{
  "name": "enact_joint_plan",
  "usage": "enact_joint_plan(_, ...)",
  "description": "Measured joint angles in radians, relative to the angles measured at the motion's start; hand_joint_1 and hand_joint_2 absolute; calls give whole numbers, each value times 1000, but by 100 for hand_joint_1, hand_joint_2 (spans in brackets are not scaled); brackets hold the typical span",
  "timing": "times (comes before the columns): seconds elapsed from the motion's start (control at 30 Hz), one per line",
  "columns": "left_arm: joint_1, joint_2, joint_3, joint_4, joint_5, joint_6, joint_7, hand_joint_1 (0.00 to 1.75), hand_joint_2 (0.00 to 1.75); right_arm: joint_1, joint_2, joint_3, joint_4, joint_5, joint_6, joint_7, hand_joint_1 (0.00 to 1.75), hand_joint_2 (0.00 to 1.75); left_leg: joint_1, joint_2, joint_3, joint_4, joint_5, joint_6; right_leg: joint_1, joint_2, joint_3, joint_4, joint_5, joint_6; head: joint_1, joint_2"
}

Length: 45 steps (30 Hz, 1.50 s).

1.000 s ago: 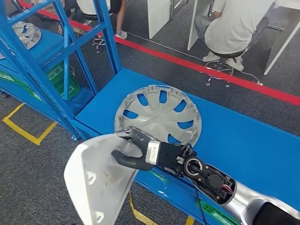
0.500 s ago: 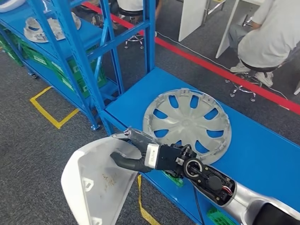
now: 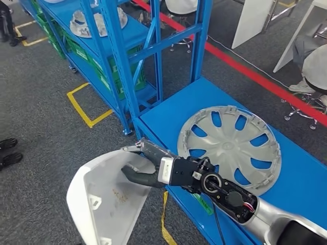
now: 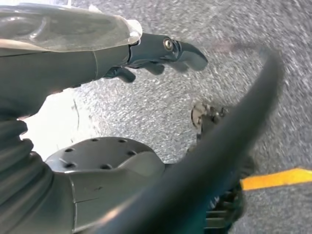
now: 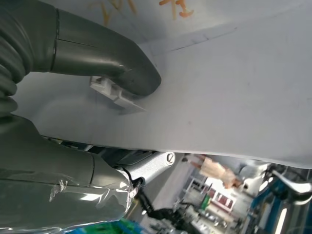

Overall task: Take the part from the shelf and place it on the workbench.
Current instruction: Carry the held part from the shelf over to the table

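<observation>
Off the shelf's point(image 3: 169, 109) near corner, over the floor, the right hand point(image 3: 148, 164) pinches the white part point(image 3: 104, 196) by its edge, the view having swung leftward across shelf and hubcap point(image 3: 231, 148), so placing remains; the left hand point(image 4: 158, 48) hangs loosely spread.

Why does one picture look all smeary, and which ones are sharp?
In the left wrist view a dark curved shape across the front is smeared by blur, the floor looks streaky, and a white patch is washed out by glare. The head view is sharp: the white part in the right hand and the hubcap are crisp. The right wrist view is clear up close, hazy behind.
</observation>
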Motion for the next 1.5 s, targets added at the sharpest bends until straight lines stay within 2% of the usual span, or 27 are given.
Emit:
enact_joint_plan(0.03, -1, -1, 0, 0, 0, 0, 0, 0, 175, 0, 0, 0, 0, 0, 0, 0, 175, 175, 2, 34, -31, 60, -29, -5, 2, -15, 3, -3, 0, -3, -5, 0)
enact_joint_plan(0.1, -5, -1, 0, 0, 0, 0, -1, 0, 175, 1, 0, 1, -1, 0, 1, -1, 175, 175, 10, 65, -111, 201, -83, -17, 5, -44, 3, -3, -3, -8, -9, 0)
enact_joint_plan(0.13, -4, -2, 0, 0, 1, 0, -2, 0, 175, 1, 0, 2, -1, -1, 2, -1, 175, 175, 15, 69, -136, 241, -90, -21, 6, -58, 4, -3, -5, -8, -9, 0)
enact_joint_plan(0.17, -3, -2, 0, 0, 1, 0, -2, 0, 175, 1, 0, 2, -1, -1, 3, -2, 175, 175, 19, 71, -141, 242, -77, -25, 5, -71, 5, -3, -8, -8, -9, 0)
enact_joint_plan(0.2, -1, -2, 0, 0, 2, 1, -3, 0, 175, 1, 0, 3, -1, -2, 5, -3, 175, 175, 22, 77, -122, 199, -47, -28, 5, -83, 8, -3, -10, -5, -9, 0)
enact_joint_plan(0.3, -2, -3, 0, 0, 7, 2, -5, 0, 175, -1, 0, 3, -1, -1, 12, -8, 175, 175, 20, 128, -12, -13, 41, -25, 7, -111, 18, -3, -22, 7, -9, 0)
enact_joint_plan(0.37, -4, -4, 0, 0, 12, 3, -7, 0, 175, -3, 0, 4, 0, 2, 17, -14, 175, 175, 11, 134, 10, -57, 46, -12, 11, -127, 24, -3, -31, 19, -5, 0)
enact_joint_plan(0.43, 0, -3, 0, 0, 16, 4, -8, 0, 175, -4, 1, 6, 0, 4, 23, -19, 175, 175, 8, 112, 12, -58, 44, 4, 7, -137, 31, -4, -40, 31, -1, 0)
enact_joint_plan(0.5, 4, -1, 0, 0, 18, 6, -10, 0, 175, -6, 1, 7, 1, 4, 27, -21, 175, 175, 11, 95, 19, -62, 43, 17, 2, -113, 22, 30, -66, 40, 1, 0)
enact_joint_plan(0.6, 4, 0, 0, 0, 22, 9, -15, 0, 175, -6, 1, 11, 5, 4, 32, -25, 175, 175, 10, 63, 28, -63, 39, 31, 4, -46, -78, 245, -164, 37, 10, 0)
enact_joint_plan(0.63, 4, 0, 0, 0, 24, 9, -16, 0, 175, -5, 1, 13, 8, 5, 33, -25, 175, 175, 9, 50, 29, -63, 37, 33, 5, -41, -114, 308, -180, 35, 12, 0)
enact_joint_plan(0.67, 5, -1, 0, 0, 26, 9, -17, 0, 175, -4, 1, 14, 10, 5, 34, -25, 175, 175, 8, 36, 31, -62, 36, 33, 6, -38, -134, 335, -177, 33, 13, 0)
enact_joint_plan(0.73, 10, -1, 0, 0, 31, 10, -18, 0, 175, -5, 1, 15, 12, 5, 39, -25, 175, 175, 7, 7, 39, -62, 33, 31, 5, -31, -117, 268, -111, 28, 15, 0)
enact_joint_plan(0.8, 14, -2, 0, 0, 37, 11, -21, 0, 175, -9, 1, 17, 14, 5, 48, -27, 175, 175, 8, -18, 45, -60, 29, 25, 2, 12, -63, 124, -32, 24, 16, 0)
enact_joint_plan(0.87, 16, -2, 0, 0, 42, 12, -26, 0, 175, -12, 2, 19, 17, 4, 55, -30, 175, 175, 11, -42, 36, -55, 29, 15, -2, 59, -26, 38, -6, 23, 13, 0)
enact_joint_plan(0.9, 19, -2, 0, 0, 45, 12, -29, 0, 175, -13, 3, 21, 20, 4, 58, -33, 175, 175, 13, -53, 29, -55, 32, 8, -1, 68, -21, 28, -10, 22, 12, 0)
enact_joint_plan(0.97, 27, 0, 0, 0, 49, 15, -33, 0, 175, -17, 6, 25, 24, 5, 63, -37, 175, 175, 19, -72, 22, -57, 36, -6, 0, 47, -16, 21, -8, 14, 12, 0)
enact_joint_plan(1.0, 32, 0, 0, 0, 50, 16, -33, 0, 175, -20, 9, 26, 27, 5, 64, -39, 175, 175, 18, -59, 17, -48, 31, -10, 0, 34, -13, 16, -6, 8, 10, 0)
enact_joint_plan(1.03, 34, 0, 0, 0, 50, 18, -34, 0, 175, -23, 12, 26, 28, 6, 65, -40, 175, 175, 16, -32, 4, -21, 15, -14, -2, 19, -9, 11, -3, 3, 4, 0)
enact_joint_plan(1.1, 32, -2, 0, 0, 52, 20, -34, 0, 175, -27, 15, 27, 31, 6, 69, -40, 175, 175, 12, 38, -54, 93, -41, -21, 3, -12, -6, 6, -2, -4, -7, 0)
enact_joint_plan(1.17, 30, -2, 0, 0, 58, 20, -34, 0, 175, -28, 16, 30, 38, 6, 74, -40, 175, 175, 13, 66, -126, 228, -93, -24, 10, -45, -8, 6, -4, -8, -10, 0)
enact_joint_plan(1.2, 31, -3, 0, 0, 63, 21, -35, 0, 175, -28, 17, 32, 41, 6, 76, -40, 175, 175, 14, 70, -142, 257, -96, -24, 12, -60, -8, 6, -5, -10, -10, 0)
enact_joint_plan(1.23, 33, -3, 0, 0, 67, 22, -35, 0, 175, -29, 19, 35, 45, 6, 78, -41, 175, 175, 13, 72, -139, 251, -84, -22, 13, -74, -9, 6, -6, -10, -10, 0)
enact_joint_plan(1.27, 35, -2, 1, 0, 74, 25, -35, 0, 175, -31, 22, 37, 48, 6, 81, -42, 175, 175, 12, 77, -108, 195, -53, -19, 14, -86, -7, 6, -7, -10, -10, 0)
enact_joint_plan(1.37, 33, 5, 2, 0, 97, 39, -38, 0, 175, -43, 33, 42, 57, 4, 84, -45, 175, 175, -1, 122, 16, -28, 29, 0, 17, -113, -2, 6, -13, -4, -9, 0)
enact_joint_plan(1.4, 32, 8, 3, 0, 104, 43, -38, 0, 175, -46, 35, 44, 60, 3, 84, -46, 175, 175, -6, 130, 31, -57, 34, 6, 19, -120, -1, 6, -15, 0, -8, 0)
enact_joint_plan(1.5, 35, 17, 5, 0, 115, 49, -39, 0, 175, -52, 43, 48, 66, 3, 85, -47, 175, 175, -7, 106, 35, -70, 35, 20, 18, -135, 4, 5, -23, 12, -6, 0)
